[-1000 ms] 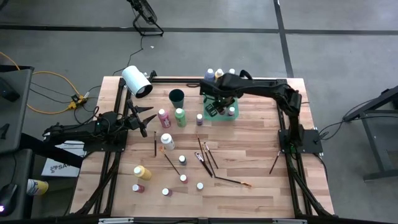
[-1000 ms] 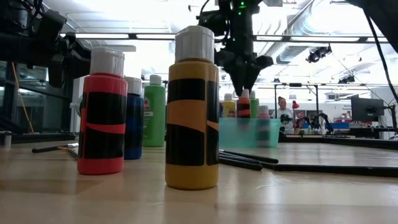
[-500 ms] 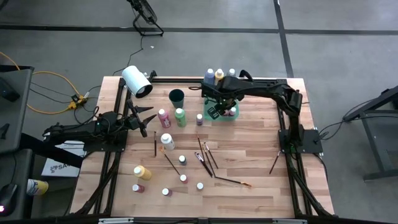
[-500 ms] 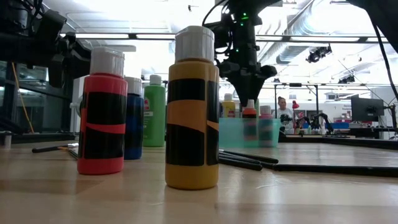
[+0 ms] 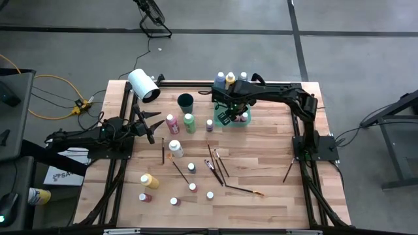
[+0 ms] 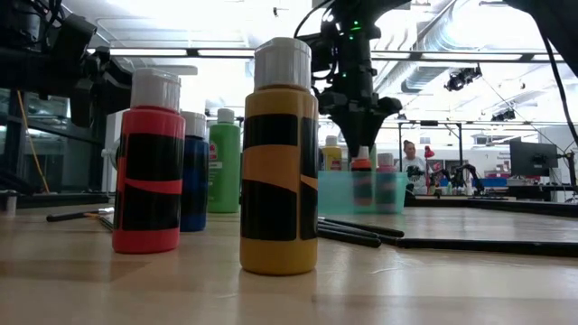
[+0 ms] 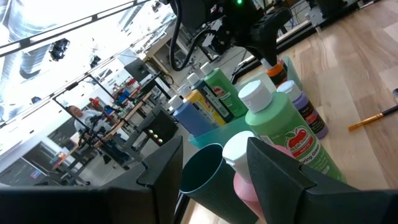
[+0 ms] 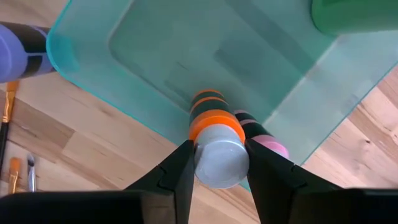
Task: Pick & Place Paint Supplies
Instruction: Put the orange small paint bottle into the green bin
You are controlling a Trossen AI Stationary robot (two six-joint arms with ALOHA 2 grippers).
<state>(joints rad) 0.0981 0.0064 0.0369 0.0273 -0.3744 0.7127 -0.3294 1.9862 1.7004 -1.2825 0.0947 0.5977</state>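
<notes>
Orange paint bottle (image 8: pixel 215 127) gripped by its white cap between the right gripper (image 8: pixel 217 163) fingers, hanging upright inside the translucent green tray (image 8: pixel 161 50) at the far side of the wooden surface (image 5: pixel 261 156). Pink bottle (image 8: pixel 268 142) just beside it in the tray. Left gripper (image 7: pixel 211 168) fingers parted and empty, near the pink and green bottles (image 7: pixel 283 134) and dark cup (image 7: pixel 204 174).

Right tool (image 5: pixel 230 116) over green tray (image 5: pixel 243 123)
</notes>
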